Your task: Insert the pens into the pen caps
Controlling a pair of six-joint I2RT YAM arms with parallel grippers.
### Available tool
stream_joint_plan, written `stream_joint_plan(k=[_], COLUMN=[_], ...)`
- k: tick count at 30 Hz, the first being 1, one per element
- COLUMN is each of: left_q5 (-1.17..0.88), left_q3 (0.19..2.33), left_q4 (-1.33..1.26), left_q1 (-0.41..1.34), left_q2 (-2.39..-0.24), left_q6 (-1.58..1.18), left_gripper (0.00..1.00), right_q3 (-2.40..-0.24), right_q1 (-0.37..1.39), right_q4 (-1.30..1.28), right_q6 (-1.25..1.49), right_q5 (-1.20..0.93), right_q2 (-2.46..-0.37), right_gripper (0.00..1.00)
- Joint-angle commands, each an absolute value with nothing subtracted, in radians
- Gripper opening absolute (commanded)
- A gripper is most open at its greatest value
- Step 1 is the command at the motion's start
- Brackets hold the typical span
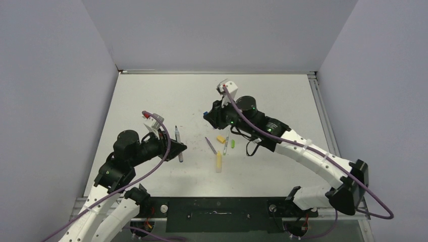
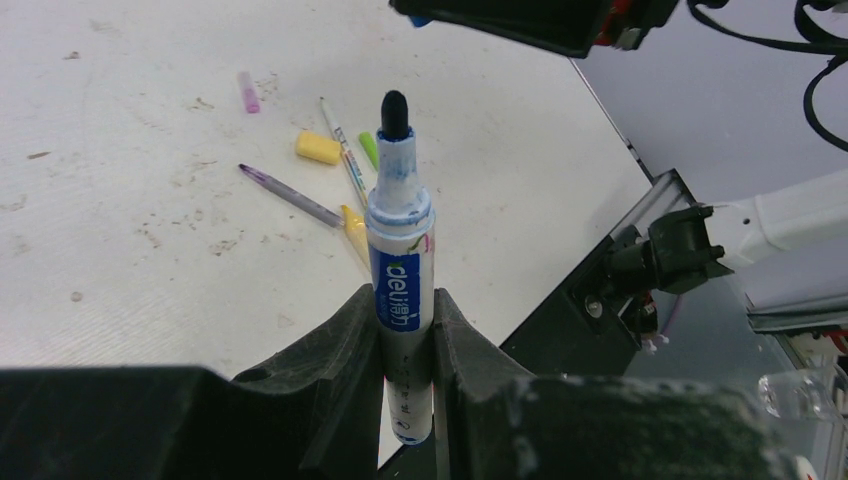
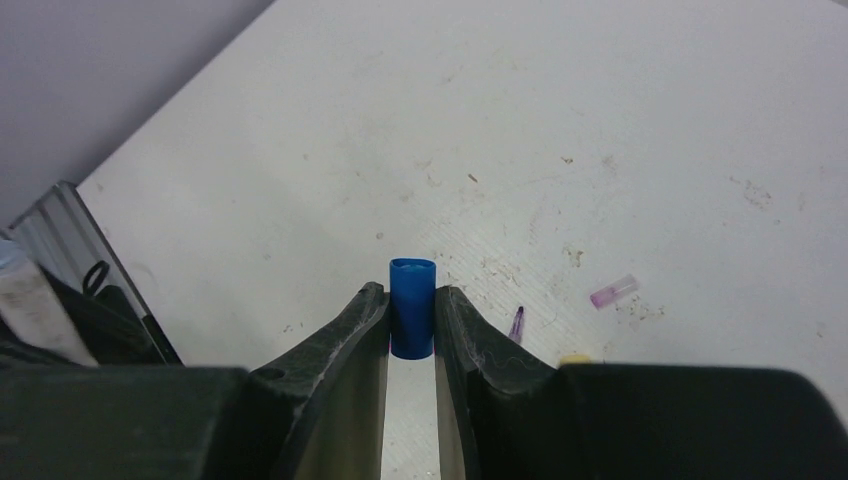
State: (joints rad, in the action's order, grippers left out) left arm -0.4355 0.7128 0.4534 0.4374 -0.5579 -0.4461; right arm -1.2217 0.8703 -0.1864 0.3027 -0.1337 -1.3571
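Observation:
My left gripper [image 1: 177, 149] [image 2: 407, 302] is shut on the white-grey pen [image 1: 177, 133] [image 2: 400, 240], whose dark blue tip is bare and points up in the left wrist view. My right gripper [image 1: 208, 115] [image 3: 412, 302] is shut on the blue cap [image 1: 206, 115] [image 3: 412, 300], held above the table to the right of the left gripper. Between the arms lie the yellow cap [image 1: 220, 138] [image 2: 318, 148], green cap [image 1: 232, 143] [image 2: 369, 150], purple pen [image 1: 210, 145] [image 2: 290, 195], grey-green pen [image 1: 225, 143] [image 2: 342, 152] and yellow marker [image 1: 218, 162] [image 2: 352, 225]. The pink-purple cap [image 2: 246, 92] [image 3: 613, 291] lies farther back.
The white table [image 1: 151, 96] is walled at the back and both sides. A metal rail [image 1: 318, 101] runs along its right edge. A black base plate [image 1: 217, 209] spans the near edge between the arm bases.

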Motion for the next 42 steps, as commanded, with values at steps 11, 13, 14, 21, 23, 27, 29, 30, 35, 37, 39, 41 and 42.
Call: stream_joint_plan(k=[11, 13, 14, 21, 23, 27, 29, 30, 35, 37, 39, 41, 42], left_q5=[-0.666, -0.691, -0.702, -0.768, -0.789, -0.825, -0.836, -0.843, -0.854, -0.860, -0.863, -0.863, -0.863], left_q3=[0.701, 0.684, 0.678, 0.649, 0.639, 0.618, 0.618, 0.618, 0.617, 0.622, 0.623, 0.622, 0.621], left_q4=[0.155, 0.117, 0.099, -0.057, -0.103, -0.200, -0.219, -0.232, -0.284, -0.293, -0.300, -0.303, -0.304], left_q1=[0.553, 0.559, 0.562, 0.574, 0.574, 0.575, 0.577, 0.578, 0.580, 0.581, 0.583, 0.583, 0.583], left_q2=[-0.660, -0.667, -0.668, -0.669, -0.671, -0.671, -0.671, -0.670, -0.654, -0.651, -0.645, -0.642, -0.639], left_q6=[-0.548, -0.571, -0.589, -0.693, -0.723, -0.793, -0.811, -0.820, -0.863, -0.873, -0.879, -0.883, -0.884], left_gripper=[0.00, 0.00, 0.00, 0.00, 0.00, 0.00, 0.00, 0.00, 0.00, 0.00, 0.00, 0.00, 0.00], right_q3=[-1.023, -1.005, -0.994, -0.943, -0.943, -0.954, -0.970, -0.975, -0.974, -0.971, -0.967, -0.967, -0.968], right_q1=[0.874, 0.875, 0.877, 0.907, 0.928, 0.985, 1.013, 1.023, 1.055, 1.063, 1.069, 1.074, 1.077], right_q4=[0.187, 0.242, 0.272, 0.485, 0.520, 0.552, 0.555, 0.556, 0.589, 0.608, 0.618, 0.629, 0.633], right_q6=[0.550, 0.599, 0.631, 0.746, 0.757, 0.732, 0.714, 0.708, 0.706, 0.715, 0.718, 0.722, 0.722], right_q5=[-0.160, -0.169, -0.173, -0.192, -0.191, -0.154, -0.146, -0.141, -0.130, -0.131, -0.129, -0.130, -0.130], right_q2=[-1.008, -1.002, -1.002, -1.023, -1.039, -1.064, -1.077, -1.083, -1.110, -1.119, -1.126, -1.130, -1.133], right_gripper=[0.05, 0.05, 0.05, 0.05, 0.05, 0.05, 0.05, 0.05, 0.05, 0.05, 0.05, 0.05, 0.05])
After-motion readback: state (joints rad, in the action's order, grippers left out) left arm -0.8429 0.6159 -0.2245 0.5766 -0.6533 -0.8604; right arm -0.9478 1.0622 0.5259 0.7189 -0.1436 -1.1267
